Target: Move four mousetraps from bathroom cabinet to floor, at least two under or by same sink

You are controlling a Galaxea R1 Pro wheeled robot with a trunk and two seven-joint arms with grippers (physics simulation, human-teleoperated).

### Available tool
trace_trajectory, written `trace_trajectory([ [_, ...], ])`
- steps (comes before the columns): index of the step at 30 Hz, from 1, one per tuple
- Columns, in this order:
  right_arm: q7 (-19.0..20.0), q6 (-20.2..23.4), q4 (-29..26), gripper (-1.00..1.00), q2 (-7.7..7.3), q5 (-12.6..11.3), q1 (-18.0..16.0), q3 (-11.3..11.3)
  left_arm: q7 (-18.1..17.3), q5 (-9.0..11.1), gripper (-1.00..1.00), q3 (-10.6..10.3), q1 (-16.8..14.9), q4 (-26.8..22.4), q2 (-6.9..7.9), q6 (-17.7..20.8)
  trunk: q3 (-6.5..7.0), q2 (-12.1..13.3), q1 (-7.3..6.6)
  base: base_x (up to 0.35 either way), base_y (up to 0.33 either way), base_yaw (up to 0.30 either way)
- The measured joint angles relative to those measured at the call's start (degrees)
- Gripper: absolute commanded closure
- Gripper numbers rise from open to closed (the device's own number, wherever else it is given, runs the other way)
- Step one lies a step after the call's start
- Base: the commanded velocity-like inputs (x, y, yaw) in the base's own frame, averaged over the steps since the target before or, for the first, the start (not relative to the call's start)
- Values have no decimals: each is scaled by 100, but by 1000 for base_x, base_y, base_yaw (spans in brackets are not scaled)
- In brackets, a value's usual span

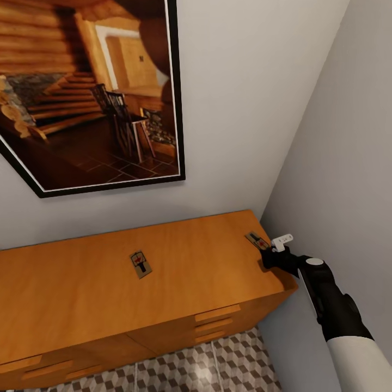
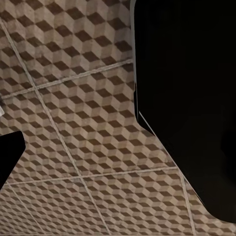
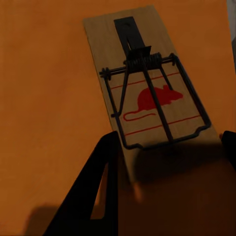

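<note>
The cabinet (image 1: 109, 283) stood against the wall under a framed picture (image 1: 87, 92), its orange wooden top filling the lower half of the head view and its drawer fronts showing along the near edge. Two mousetraps lay flat on that top. One trap (image 1: 141, 264) sat near the middle of the cabinet, well apart from anything else. The other trap (image 1: 255, 239) lay at the cabinet's right end, close to the side wall.

The right claw (image 1: 270, 251) was at that right end of the cabinet, just beside the second trap, with the black and white arm running back toward the lower right of the head view. In the right wrist view the trap (image 3: 147, 88) lay on the wood, showing its dark wire frame, coiled spring and red mouse mark. One dark finger (image 3: 101, 191) stood beside the trap's near edge and a sliver of the other showed across from it, so the claw stood wide, with the trap's near end between the fingers; whether they touched it could not be told.

The floor (image 1: 218, 365) showed in front of the cabinet as cube-patterned tiles. The left wrist view looked down on the same floor (image 2: 73, 128) with pale grout lines, past dark parts of the left claw (image 2: 191, 98); its opening could not be told.
</note>
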Motion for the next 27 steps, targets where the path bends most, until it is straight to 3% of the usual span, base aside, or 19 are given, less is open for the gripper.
trace_trajectory([
  [27, -18, 28, -5, 100, 10, -53, -1, -19, 0, 2, -100, -1, -1, 1, 4, 0, 0, 1, 0, 0, 0, 0],
])
